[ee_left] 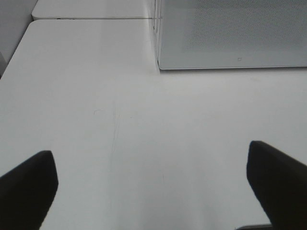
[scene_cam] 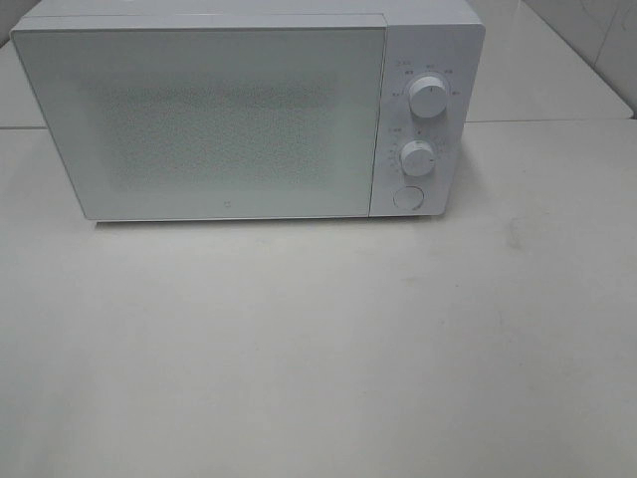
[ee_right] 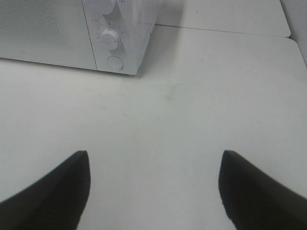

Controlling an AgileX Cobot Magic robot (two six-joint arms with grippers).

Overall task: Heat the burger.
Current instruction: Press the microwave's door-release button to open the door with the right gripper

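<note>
A white microwave (scene_cam: 249,110) stands at the back of the white table with its door (scene_cam: 199,119) shut. It has two dials (scene_cam: 428,100) and a round button (scene_cam: 408,197) on its right panel. The burger and its pink plate are not in view in any frame. My left gripper (ee_left: 153,177) is open and empty above the bare table, in front of the microwave's left corner (ee_left: 230,33). My right gripper (ee_right: 156,184) is open and empty above the table, in front of the microwave's control panel (ee_right: 112,38). Neither arm shows in the exterior high view.
The table (scene_cam: 318,349) stretches in front of the microwave. A seam between table tops runs behind it (ee_left: 91,18). A tiled wall (scene_cam: 597,40) rises at the back right.
</note>
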